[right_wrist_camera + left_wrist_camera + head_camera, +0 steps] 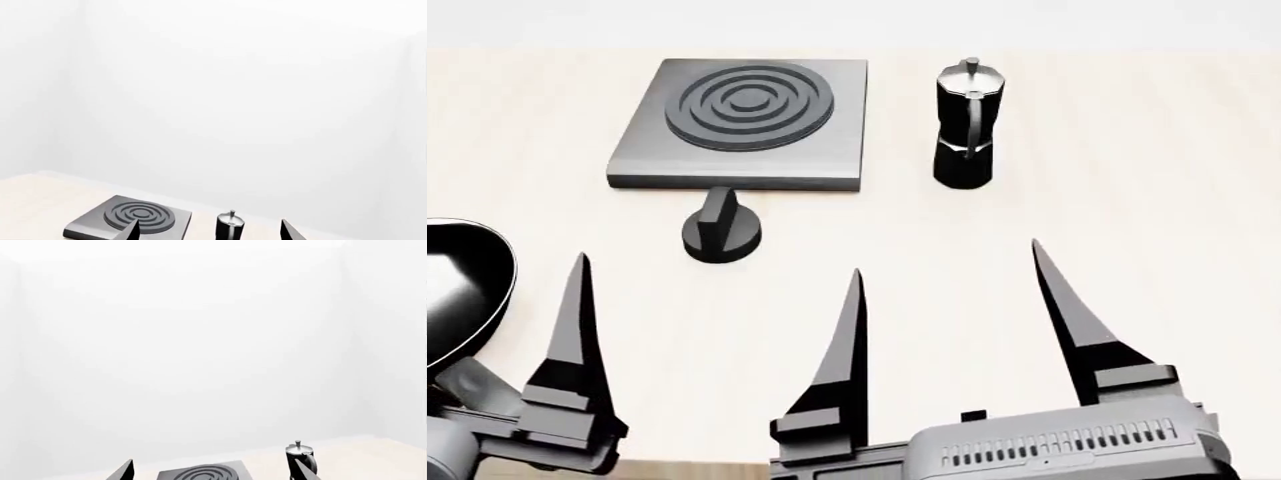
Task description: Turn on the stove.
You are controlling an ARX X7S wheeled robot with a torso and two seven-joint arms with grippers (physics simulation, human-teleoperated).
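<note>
The stove is a flat grey metal slab with a ringed burner, at the far middle of the pale table. Its small black knob stands on the table just in front of the slab. My left gripper is open and empty, its fingertips off to the left of the knob and short of it. My right gripper is open and empty, to the right of the knob. In the left wrist view the stove shows between the open left gripper fingers. In the right wrist view the stove lies beside the open right gripper. The knob is out of both wrist views.
A black-and-silver moka pot stands right of the stove; it also shows in the left wrist view and the right wrist view. A black frying pan lies at the left edge, beside my left arm.
</note>
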